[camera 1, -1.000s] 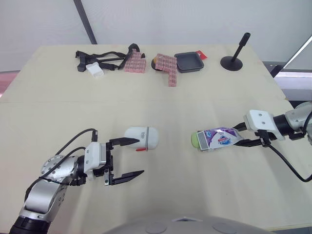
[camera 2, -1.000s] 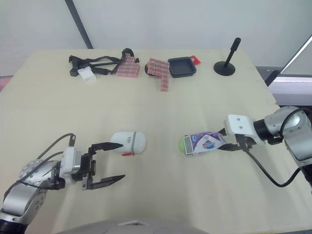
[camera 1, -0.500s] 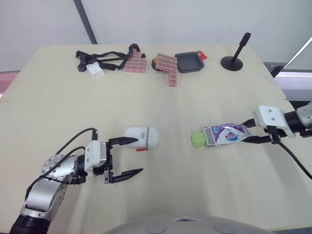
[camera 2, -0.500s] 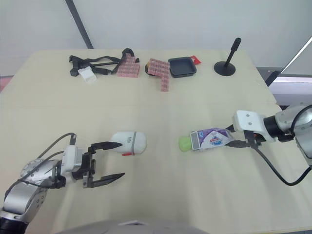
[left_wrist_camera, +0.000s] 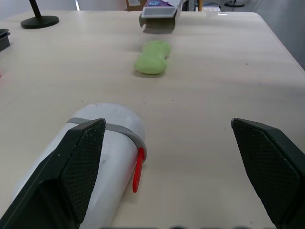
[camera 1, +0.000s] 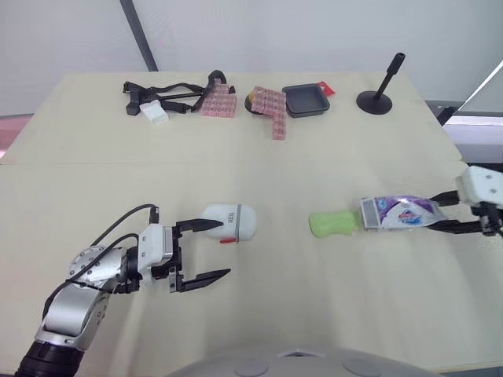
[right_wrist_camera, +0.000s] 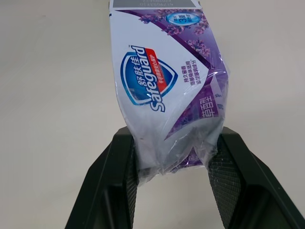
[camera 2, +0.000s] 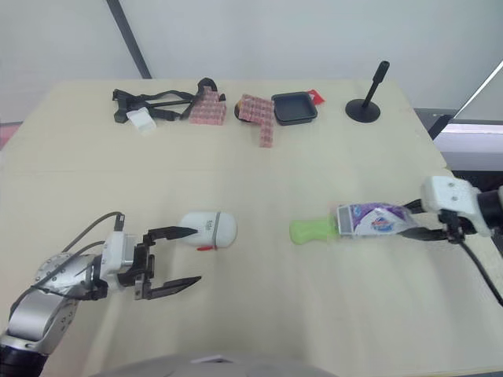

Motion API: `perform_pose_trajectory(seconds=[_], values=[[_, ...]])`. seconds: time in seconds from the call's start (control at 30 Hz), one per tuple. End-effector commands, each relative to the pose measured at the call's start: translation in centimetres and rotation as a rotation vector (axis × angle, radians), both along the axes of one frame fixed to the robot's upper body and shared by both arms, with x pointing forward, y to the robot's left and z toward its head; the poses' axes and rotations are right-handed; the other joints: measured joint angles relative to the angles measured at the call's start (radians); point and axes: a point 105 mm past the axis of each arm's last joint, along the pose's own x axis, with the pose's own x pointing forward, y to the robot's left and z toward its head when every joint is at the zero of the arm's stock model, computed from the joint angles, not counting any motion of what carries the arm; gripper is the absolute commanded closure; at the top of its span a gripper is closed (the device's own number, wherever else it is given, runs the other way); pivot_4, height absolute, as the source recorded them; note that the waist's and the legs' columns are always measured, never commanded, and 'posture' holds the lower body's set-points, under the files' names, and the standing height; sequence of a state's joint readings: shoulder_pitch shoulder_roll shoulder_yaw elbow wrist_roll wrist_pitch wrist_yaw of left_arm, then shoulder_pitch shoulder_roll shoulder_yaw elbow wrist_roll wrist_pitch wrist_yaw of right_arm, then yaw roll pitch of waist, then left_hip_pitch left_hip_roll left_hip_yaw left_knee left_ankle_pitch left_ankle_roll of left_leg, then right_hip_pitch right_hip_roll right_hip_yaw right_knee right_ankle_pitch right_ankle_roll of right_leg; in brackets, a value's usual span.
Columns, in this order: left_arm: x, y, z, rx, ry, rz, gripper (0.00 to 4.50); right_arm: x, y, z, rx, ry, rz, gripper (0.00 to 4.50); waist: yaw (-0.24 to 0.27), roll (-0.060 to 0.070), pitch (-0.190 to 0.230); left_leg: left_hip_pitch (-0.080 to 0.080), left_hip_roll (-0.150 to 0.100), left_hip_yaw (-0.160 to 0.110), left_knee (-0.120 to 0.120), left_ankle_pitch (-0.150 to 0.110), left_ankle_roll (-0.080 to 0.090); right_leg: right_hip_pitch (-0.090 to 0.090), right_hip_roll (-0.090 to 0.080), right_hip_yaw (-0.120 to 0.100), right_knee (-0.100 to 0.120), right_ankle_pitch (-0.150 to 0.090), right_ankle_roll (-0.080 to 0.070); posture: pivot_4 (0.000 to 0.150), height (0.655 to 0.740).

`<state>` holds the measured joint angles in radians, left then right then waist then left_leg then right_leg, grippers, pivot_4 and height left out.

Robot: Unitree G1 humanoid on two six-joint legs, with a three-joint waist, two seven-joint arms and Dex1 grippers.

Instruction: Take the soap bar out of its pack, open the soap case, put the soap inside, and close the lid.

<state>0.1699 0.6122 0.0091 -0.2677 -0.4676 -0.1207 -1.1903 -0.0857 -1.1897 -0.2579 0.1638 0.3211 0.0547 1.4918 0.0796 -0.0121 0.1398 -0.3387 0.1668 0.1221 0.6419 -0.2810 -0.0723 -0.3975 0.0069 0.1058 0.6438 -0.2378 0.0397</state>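
Note:
The green soap bar lies bare on the table, right of centre, just clear of the mouth of its purple and white pack. My right gripper is shut on the pack's crumpled end and holds it level near the table's right edge. The white soap case, lid shut with a red clasp, lies left of centre. My left gripper is open, one finger hovering over the case's near end, the other out over bare table.
Along the far edge lie a black strap bundle with a white block, pink block clusters, a black tray and a black stand. Bare table stretches between case and soap.
My right gripper drew the pack to the right and the green soap slid out onto the table. The left gripper and the case stayed in place.

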Motion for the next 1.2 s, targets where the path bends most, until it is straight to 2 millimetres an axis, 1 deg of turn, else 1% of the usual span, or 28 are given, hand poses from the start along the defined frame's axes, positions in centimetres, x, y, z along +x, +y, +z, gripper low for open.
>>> perform_pose_trajectory(seconds=[0.03, 0.13, 0.2, 0.23, 0.33, 0.4, 0.43, 0.5, 0.57, 0.67, 0.73, 0.83, 0.93, 1.2], values=[[-0.2, -0.1, 0.4, -0.003, -0.024, -0.025, 0.0, 0.8, -2.2, 2.1, 0.115, -0.111, -0.167, 2.46, -0.001, 0.0, 0.0, 0.0, 0.0, 0.0, 0.0, 0.0, 0.0, 0.0, 0.0, 0.0, 0.0, 0.0, 0.0, 0.15, 0.74], [-0.1, 0.0, 0.4, -0.002, -0.027, -0.023, 0.0, 1.4, -3.3, 2.3, 0.222, -0.169, -0.297, 2.46, -0.001, 0.0, -0.001, 0.0, 0.0, 0.0, 0.0, 0.0, 0.001, 0.0, 0.0, 0.0, 0.001, 0.0, 0.0, 0.15, 0.74], [0.1, 0.0, 0.5, -0.005, -0.029, -0.013, 0.0, 2.1, -3.8, 1.7, 0.296, -0.188, -0.447, 2.46, 0.0, 0.001, -0.001, 0.0, 0.0, 0.0, 0.0, 0.0, 0.001, 0.0, 0.0, -0.001, 0.001, 0.0, -0.001, 0.15, 0.74], [0.2, 0.1, 0.5, -0.006, -0.029, -0.01, 0.0, 2.3, -4.0, 1.4, 0.315, -0.193, -0.493, 2.46, 0.0, 0.001, -0.001, 0.0, 0.0, 0.0, 0.001, 0.001, 0.001, 0.0, 0.0, -0.001, 0.001, 0.0, -0.001, 0.15, 0.74], [0.3, 0.0, 0.6, -0.008, -0.03, 0.0, 0.0, 2.7, -3.5, 0.8, 0.365, -0.212, -0.587, 2.46, 0.0, 0.003, -0.002, 0.0, 0.0, 0.0, 0.001, 0.001, 0.001, 0.0, 0.0, -0.002, 0.002, 0.0, -0.001, 0.15, 0.74], [0.9, 0.0, 1.0, -0.034, -0.029, 0.036, 0.0, 2.9, -2.5, -0.1, 0.391, -0.22, -0.655, 2.46, 0.001, 0.005, -0.004, 0.0, 0.0, 0.0, 0.001, 0.001, 0.001, 0.0, 0.0, -0.002, 0.001, 0.0, -0.001, 0.15, 0.74], [1.0, -0.1, 1.1, -0.039, -0.031, 0.041, 0.0, 3.1, -2.5, -0.5, 0.401, -0.232, -0.715, 2.46, 0.001, 0.006, -0.004, 0.0, 0.0, 0.0, 0.0, 0.001, 0.0, 0.0, 0.0, -0.002, 0.002, 0.0, -0.001, 0.15, 0.74], [1.1, -0.2, 1.2, -0.041, -0.032, 0.039, 0.0, 3.7, -3.0, -0.7, 0.445, -0.282, -0.883, 2.46, 0.001, 0.006, -0.004, 0.0, 0.0, 0.0, 0.0, 0.002, -0.001, 0.0, 0.0, -0.002, 0.002, 0.0, -0.001, 0.15, 0.74], [1.1, -0.2, 1.3, -0.041, -0.032, 0.037, 0.0, 4.0, -3.2, -0.8, 0.469, -0.3, -0.99, 2.46, 0.001, 0.008, -0.005, 0.0, -0.001, 0.0, 0.0, 0.002, -0.002, 0.0, 0.0, -0.003, 0.002, 0.0, 0.0, 0.15, 0.74], [1.1, -0.2, 1.3, -0.04, -0.035, 0.034, 0.0, 3.9, -2.4, -1.4, 0.466, -0.289, -1.064, 2.46, 0.003, 0.011, -0.007, 0.001, -0.002, 0.0, -0.001, 0.003, -0.002, 0.0, -0.001, -0.003, 0.002, 0.0, 0.0, 0.15, 0.74], [1.1, -0.3, 1.3, -0.041, -0.038, 0.029, 0.0, 3.8, -2.2, -1.8, 0.464, -0.286, -1.15, 2.46, 0.003, 0.011, -0.007, 0.001, -0.002, -0.001, -0.002, 0.003, -0.004, 0.0, 0.0, -0.003, 0.001, 0.0, 0.0, 0.15, 0.74], [0.8, -0.6, 1.5, -0.058, -0.036, 0.015, 0.0, 3.8, -1.7, -2.3, 0.521, -0.266, -1.289, 2.46, 0.001, 0.012, -0.007, 0.001, -0.003, -0.001, -0.003, 0.004, -0.005, 0.0, 0.0, -0.004, 0.001, 0.0, 0.0, 0.15, 0.74], [0.6, -0.8, 1.8, -0.093, -0.012, 0.006, 0.0, 3.8, -1.1, -3.1, 0.512, -0.251, -1.319, 2.46, 0.001, 0.012, -0.007, 0.002, -0.004, -0.001, -0.007, 0.005, -0.007, 0.0, 0.0, -0.004, 0.001, 0.0, 0.0, 0.15, 0.74], [0.1, -1.0, 2.2, -0.113, 0.008, -0.007, 0.0, 4.0, -0.5, -4.3, 0.519, -0.225, -1.381, 2.46, -0.005, 0.013, -0.008, 0.005, -0.005, -0.001, -0.017, 0.006, -0.01, 0.002, 0.001, -0.004, -0.006, 0.0, 0.0, 0.15, 0.74]])
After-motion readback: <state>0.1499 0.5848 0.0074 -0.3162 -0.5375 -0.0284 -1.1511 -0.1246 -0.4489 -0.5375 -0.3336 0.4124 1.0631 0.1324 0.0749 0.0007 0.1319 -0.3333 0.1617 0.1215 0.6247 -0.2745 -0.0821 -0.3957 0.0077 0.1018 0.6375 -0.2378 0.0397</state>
